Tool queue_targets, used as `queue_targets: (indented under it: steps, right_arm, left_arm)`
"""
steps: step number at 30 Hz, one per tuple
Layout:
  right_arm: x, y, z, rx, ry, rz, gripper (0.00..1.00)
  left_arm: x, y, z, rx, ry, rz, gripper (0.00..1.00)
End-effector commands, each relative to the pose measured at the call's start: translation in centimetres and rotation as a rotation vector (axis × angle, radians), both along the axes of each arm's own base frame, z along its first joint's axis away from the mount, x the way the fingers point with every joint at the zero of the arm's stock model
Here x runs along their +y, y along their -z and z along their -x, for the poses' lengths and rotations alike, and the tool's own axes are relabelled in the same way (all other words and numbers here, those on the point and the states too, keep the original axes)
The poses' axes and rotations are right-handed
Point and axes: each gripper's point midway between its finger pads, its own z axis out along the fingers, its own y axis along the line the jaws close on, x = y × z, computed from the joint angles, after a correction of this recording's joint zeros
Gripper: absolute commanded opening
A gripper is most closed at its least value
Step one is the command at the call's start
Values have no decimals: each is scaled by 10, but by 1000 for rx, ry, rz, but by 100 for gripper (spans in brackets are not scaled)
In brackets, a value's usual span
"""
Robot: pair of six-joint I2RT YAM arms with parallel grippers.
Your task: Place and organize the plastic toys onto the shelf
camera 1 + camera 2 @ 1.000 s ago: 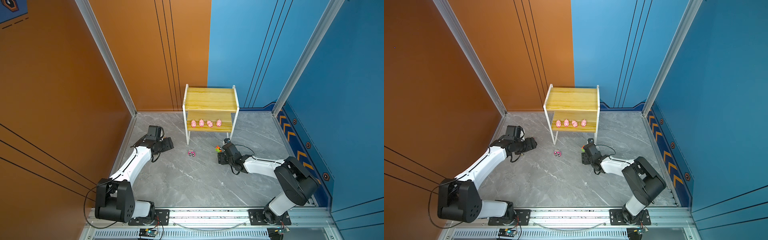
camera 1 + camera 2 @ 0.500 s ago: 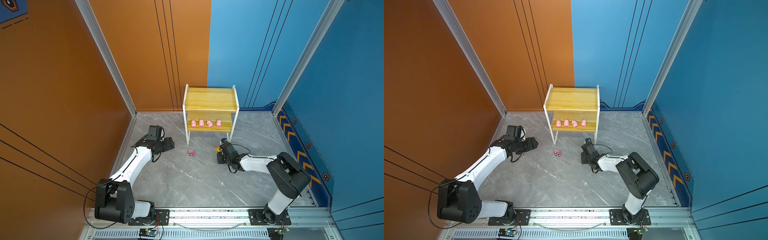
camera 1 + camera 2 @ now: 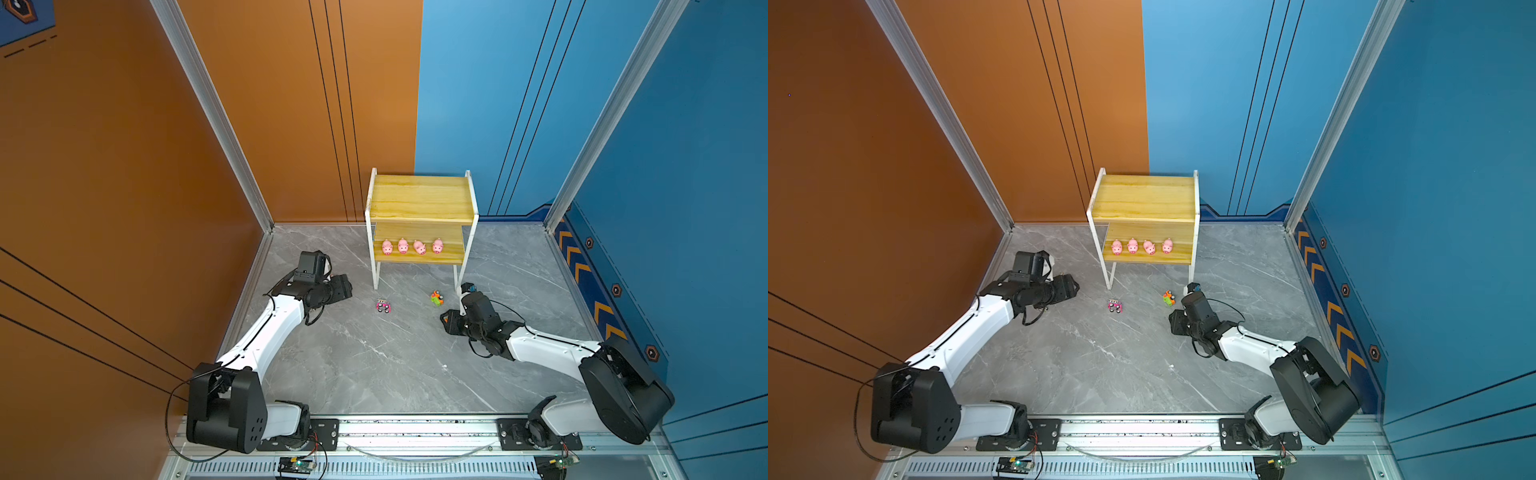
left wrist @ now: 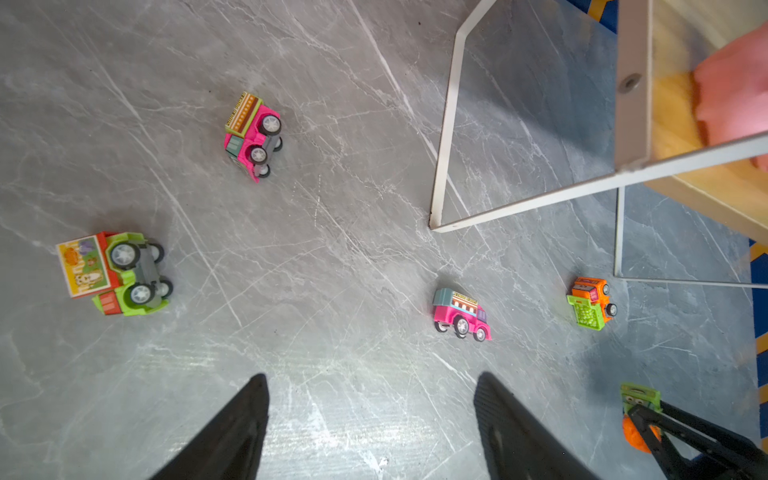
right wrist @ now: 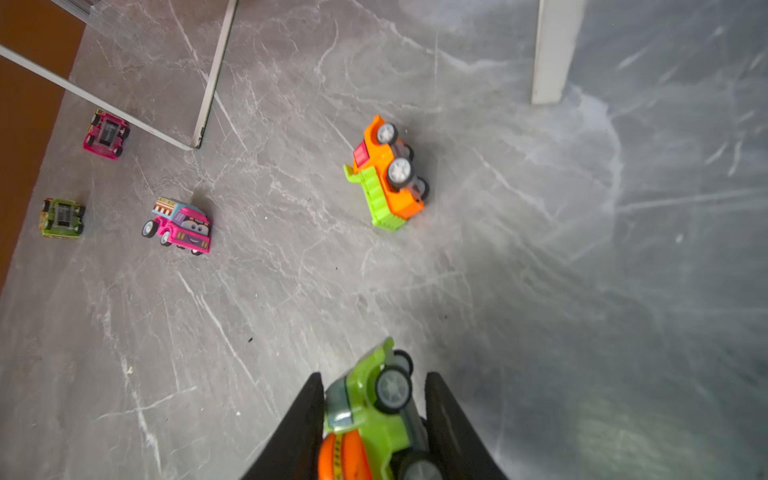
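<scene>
Right gripper (image 5: 374, 376) was drawn in narrow, pinching the green mixer car (image 5: 365, 415), wheels turned sideways. The orange dump truck (image 5: 386, 174) lay tipped on the floor (image 5: 249, 311) just ahead of it, near a leg of the shelf (image 3: 419, 199). Left gripper (image 4: 370, 376) stood spread wide, holding nothing, a pink car (image 4: 461, 313) upright ahead of it. Four pink pigs (image 3: 402, 246) lined the lower board (image 3: 419, 258).

I'm working over a grey marbled floor (image 3: 374, 365), orange wall (image 3: 124, 145) and blue wall (image 3: 685, 187) closing it in.
</scene>
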Motion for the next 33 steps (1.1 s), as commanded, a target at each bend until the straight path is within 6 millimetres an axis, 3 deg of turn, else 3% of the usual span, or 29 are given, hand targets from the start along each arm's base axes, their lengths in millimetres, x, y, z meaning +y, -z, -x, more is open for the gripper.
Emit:
queue_targets:
  steps: [1,10,16,21,27,30,33]
  right_arm:
    - [2,0,15,95,61,-165,41]
    - [-33,-5,13,147,298,-420,43]
    - [-72,-9,6,142,493,-572,45]
    - [-92,-16,6,128,564,-613,45]
    - [-111,-37,24,55,492,-213,47]
    - [-111,-46,31,22,408,2,47]
    - [-97,-48,35,4,296,210,48]
  left_arm:
    - [-8,-6,5,-21,30,18,79]
    - [-23,-17,11,-54,80,23,79]
    - [-28,-23,14,-75,100,22,79]
    - [-32,-25,15,-80,113,29,79]
    - [-34,-24,17,-78,119,25,80]
    - [-36,-21,17,-68,125,24,79]
    - [-38,-20,16,-66,130,19,79]
